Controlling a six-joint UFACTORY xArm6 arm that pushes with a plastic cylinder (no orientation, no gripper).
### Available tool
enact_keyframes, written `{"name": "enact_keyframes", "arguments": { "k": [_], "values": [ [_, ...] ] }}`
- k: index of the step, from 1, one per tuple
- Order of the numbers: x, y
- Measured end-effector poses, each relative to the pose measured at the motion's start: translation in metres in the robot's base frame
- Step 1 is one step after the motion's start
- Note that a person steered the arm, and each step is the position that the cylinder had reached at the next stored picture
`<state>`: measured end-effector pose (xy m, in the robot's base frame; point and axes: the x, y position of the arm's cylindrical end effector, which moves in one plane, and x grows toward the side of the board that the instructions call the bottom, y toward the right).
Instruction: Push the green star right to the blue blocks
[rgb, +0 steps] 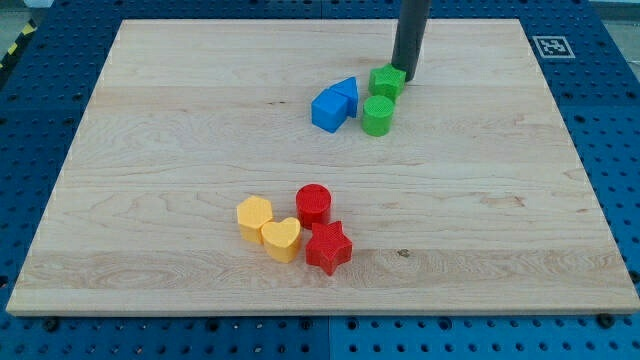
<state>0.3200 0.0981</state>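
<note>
The green star (386, 81) lies on the wooden board near the view's top, right of centre. Just left of it are two blue blocks: a blue cube (328, 111) and a blue triangular block (346, 92) touching it. A green cylinder (377, 115) stands just below the star, right of the blue cube. My tip (407, 73) is at the star's upper right edge, touching or almost touching it. The dark rod rises out of the view's top.
Lower in the view, left of centre, is a cluster: a yellow hexagon block (254, 217), a yellow heart (282, 239), a red cylinder (313, 204) and a red star (328, 247). The board's edge (320, 312) borders blue pegboard.
</note>
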Motion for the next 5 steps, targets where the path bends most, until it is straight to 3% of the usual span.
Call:
{"name": "enact_keyframes", "arguments": {
  "k": [2, 3, 4, 5],
  "values": [
    [0.016, -0.03],
    [-0.003, 0.043],
    [-0.007, 0.079],
    [-0.006, 0.079]
  ]
}}
